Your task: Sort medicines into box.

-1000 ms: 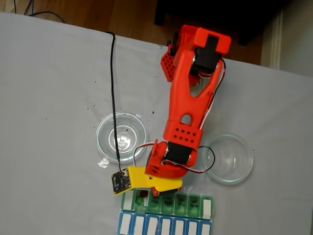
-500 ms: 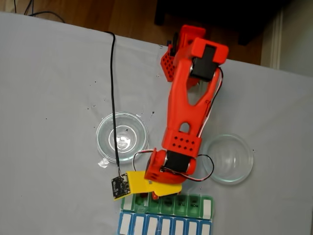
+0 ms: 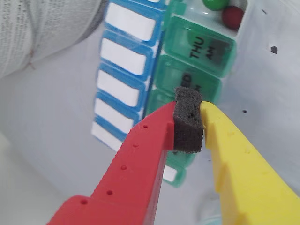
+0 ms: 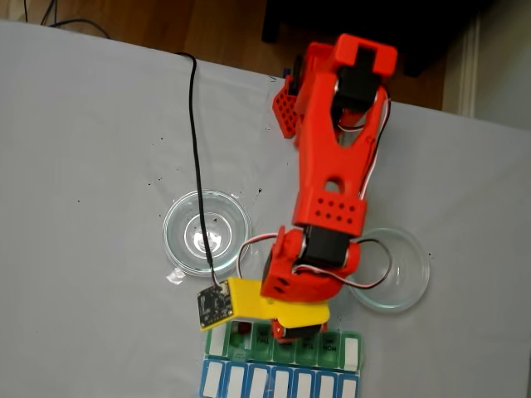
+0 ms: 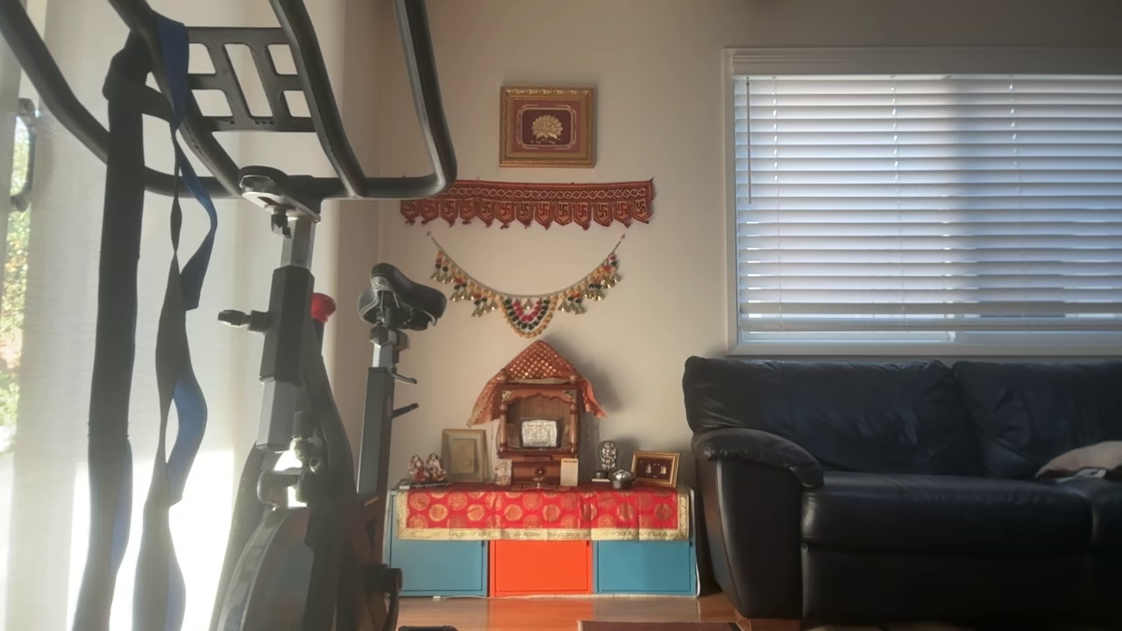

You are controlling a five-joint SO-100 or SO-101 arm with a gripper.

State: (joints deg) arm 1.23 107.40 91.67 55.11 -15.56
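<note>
In the wrist view my gripper (image 3: 189,112) hangs over the box (image 3: 206,47), a row of green day-lidded compartments. Its red finger and yellow finger are shut against a black foam pad (image 3: 188,123), and I see no ball between them. One green medicine (image 3: 215,3) and one dark red medicine (image 3: 233,17) lie in the open compartment at the top edge. The lids marked THU and the one beside it are closed. In the fixed view the gripper (image 4: 284,330) sits above the middle of the box (image 4: 336,349) at the table's lower edge.
A blue-lidded organizer row (image 4: 282,383) (image 3: 123,70) lies right beside the box. Two clear round dishes stand behind the box, one on the left (image 4: 206,232) and one on the right (image 4: 401,270), partly under the arm. A black cable (image 4: 192,141) runs to the wrist camera.
The arm has swung to the right in the fixed view, carrying the gripper a little way along the box. The fingers stay shut.
</note>
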